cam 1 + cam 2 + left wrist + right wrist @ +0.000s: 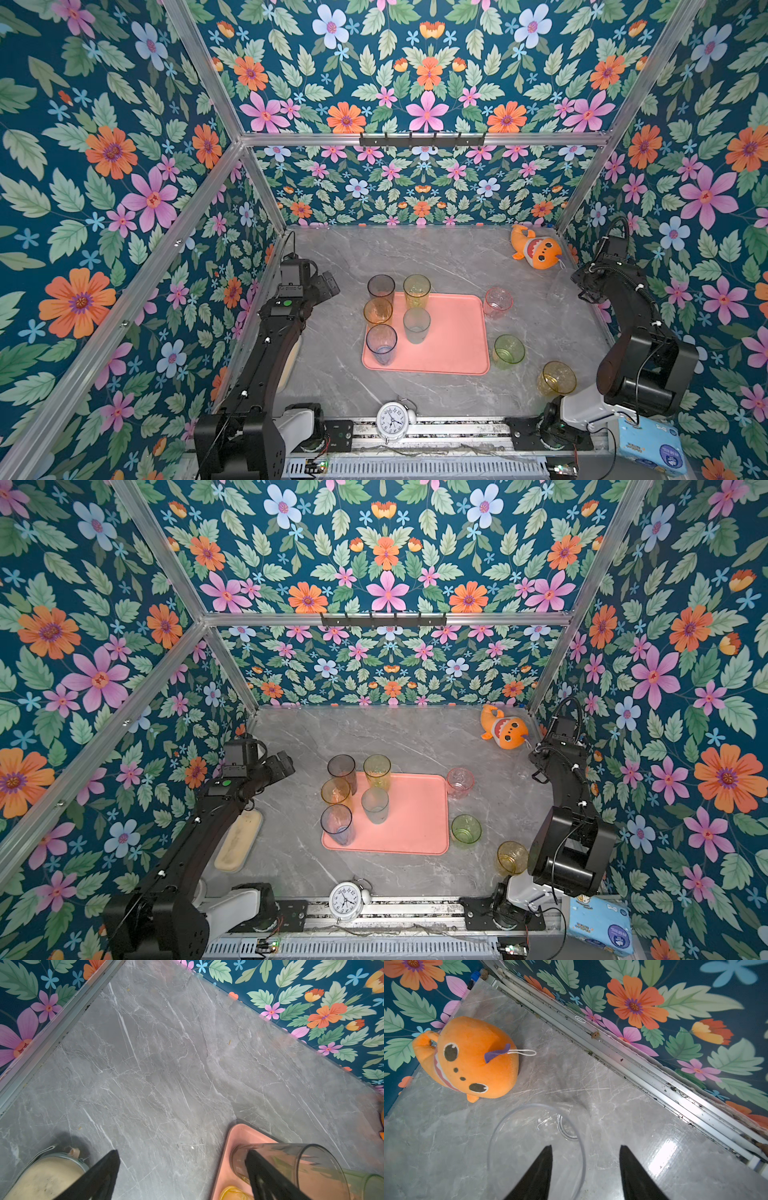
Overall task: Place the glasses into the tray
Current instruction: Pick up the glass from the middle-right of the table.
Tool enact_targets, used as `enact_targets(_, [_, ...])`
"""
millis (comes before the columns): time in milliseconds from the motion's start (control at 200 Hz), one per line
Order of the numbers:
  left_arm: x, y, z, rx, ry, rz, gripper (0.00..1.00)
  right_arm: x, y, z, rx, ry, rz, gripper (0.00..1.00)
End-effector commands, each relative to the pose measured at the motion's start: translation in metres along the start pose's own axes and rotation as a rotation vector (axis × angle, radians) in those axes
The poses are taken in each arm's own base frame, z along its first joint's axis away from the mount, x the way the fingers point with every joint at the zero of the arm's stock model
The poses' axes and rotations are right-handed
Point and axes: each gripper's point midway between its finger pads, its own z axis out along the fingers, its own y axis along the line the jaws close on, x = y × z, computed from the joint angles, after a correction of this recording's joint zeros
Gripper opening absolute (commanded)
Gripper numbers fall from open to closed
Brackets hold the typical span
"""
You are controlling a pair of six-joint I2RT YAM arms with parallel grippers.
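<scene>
The tray (pixel 457 336) is lying flat in the middle of the grey marble table (pixel 415 257). Five tall glasses are standing upright on its left part. The grey glass (pixel 380 286) is sitting at the far left corner, with the yellow-green glass (pixel 416 289) beside it. The amber glass (pixel 377 311), the teal glass (pixel 416 325) and the blue glass (pixel 381 344) are standing closer to the front.

Three short ribbed ones are standing on the table to the right of the tray: the pink glass (pixel 497 302), the green glass (pixel 509 350) and the yellow glass (pixel 557 377).

The clear glass (pixel 529 1130) is standing upright near the right wall, not far from the orange plush toy (pixel 475 1057). The right gripper (pixel 585 1147) is hovering over it with its jaws apart. One finger is reaching inside the rim and the other is outside, with a gap showing on both sides of the rim.

The left gripper (pixel 181 1153) is hanging just beside the grey glass, jaws spread wide and holding nothing
</scene>
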Motion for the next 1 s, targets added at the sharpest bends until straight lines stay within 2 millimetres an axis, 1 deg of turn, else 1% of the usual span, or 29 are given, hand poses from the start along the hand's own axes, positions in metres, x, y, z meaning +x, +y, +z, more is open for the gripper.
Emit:
enact_targets(0, [-0.005, 0.0, -0.002, -0.003, -0.016, 0.007, 0.97, -0.003, 0.002, 0.003, -0.012, -0.015, 0.017, 0.52])
enact_targets(385, [-0.005, -0.002, -0.001, 0.003, -0.009, 0.009, 0.97, 0.004, 0.002, 0.012, -0.015, 0.017, 0.02, 0.44])
enact_targets(530, [-0.004, -0.001, -0.001, 0.001, -0.007, 0.01, 0.97, 0.007, 0.0, 0.018, -0.003, 0.037, 0.019, 0.42])
enact_targets(640, [-0.005, -0.001, 0.0, -0.004, -0.005, 0.01, 0.97, 0.009, 0.0, 0.022, 0.0, 0.053, 0.019, 0.4])
enact_targets(995, [-0.007, -0.002, 0.001, -0.002, -0.006, 0.012, 0.97, 0.011, -0.001, 0.027, 0.008, 0.061, 0.022, 0.31])
